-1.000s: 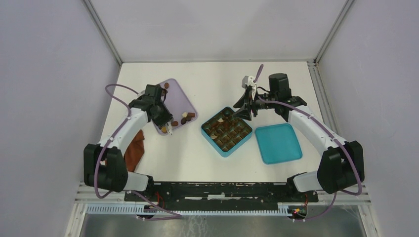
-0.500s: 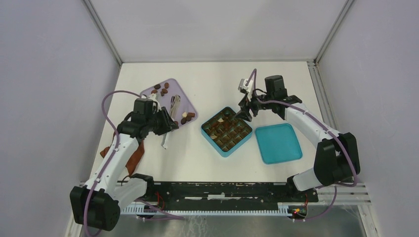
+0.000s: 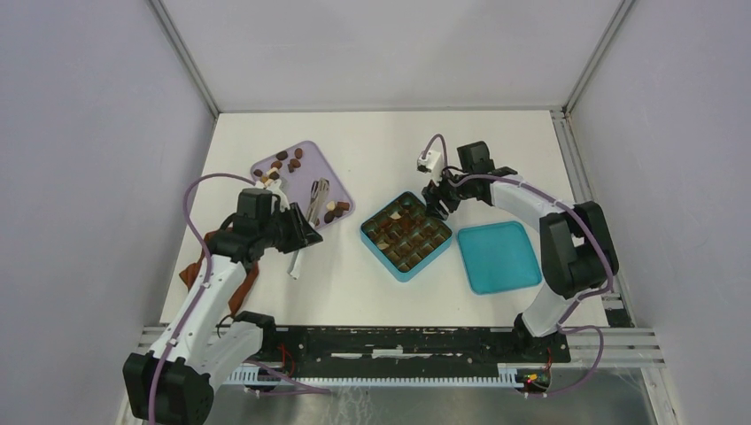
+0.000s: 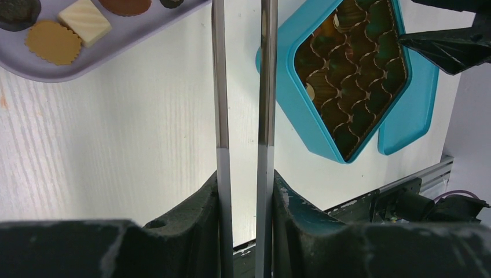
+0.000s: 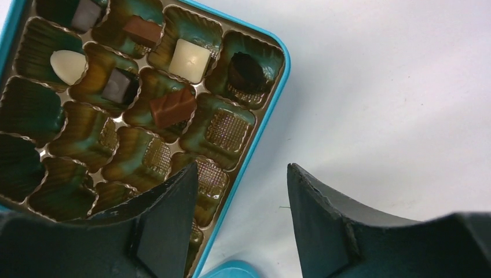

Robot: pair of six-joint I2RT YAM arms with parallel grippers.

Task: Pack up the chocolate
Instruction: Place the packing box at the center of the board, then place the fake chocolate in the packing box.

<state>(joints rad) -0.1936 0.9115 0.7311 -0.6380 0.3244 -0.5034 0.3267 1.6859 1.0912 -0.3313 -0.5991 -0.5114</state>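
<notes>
The left gripper was clamped on the tongs, just left of the box. The blades stood narrowly apart, their tips out of view. The right gripper stood wide and empty over the box's far right rim. Some chocolate sat in the box's cells; more lay on the tray, left of the box.

Extended forward: left arm, wrist turned inward. The left gripper is clamped on metal tongs, blades running out past the fingertips. Folded at the elbow: right arm. The right gripper points down, jaws apart, nothing between the fingers.
</notes>
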